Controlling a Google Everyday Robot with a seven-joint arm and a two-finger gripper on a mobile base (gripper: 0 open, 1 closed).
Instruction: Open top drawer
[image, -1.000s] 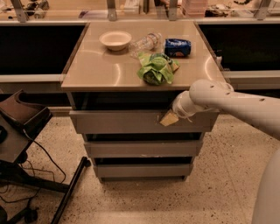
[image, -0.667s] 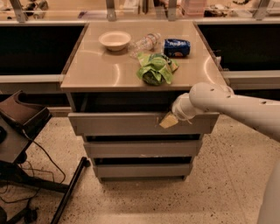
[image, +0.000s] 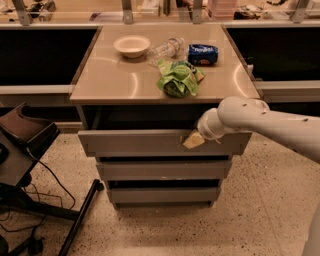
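Beneath tan tabletop (image: 115, 80), flat grey top drawer (image: 140, 143) partly out, gripper (image: 194, 140) on its upper edge, openness unclear.

Can't read any lettering anywhere, not even on the blue can (image: 203, 54). The hand (image: 194, 140) is at the top drawer (image: 150, 142) front.

Hand (image: 193, 140) at top drawer (image: 135, 143) rim; open floor (image: 165, 230) ahead, chair (image: 25, 136) leftward.

My gripper (image: 194, 140), white, sits at the upper edge of the top drawer (image: 145, 143), which has a matt grey metal front. My arm (image: 272, 120) has a smooth white plastic shell. The tabletop (image: 112, 80) is smooth, semi-gloss beige. The bottle (image: 165, 48) is clear plastic. The green bag (image: 176, 79) is crinkled and glossy.
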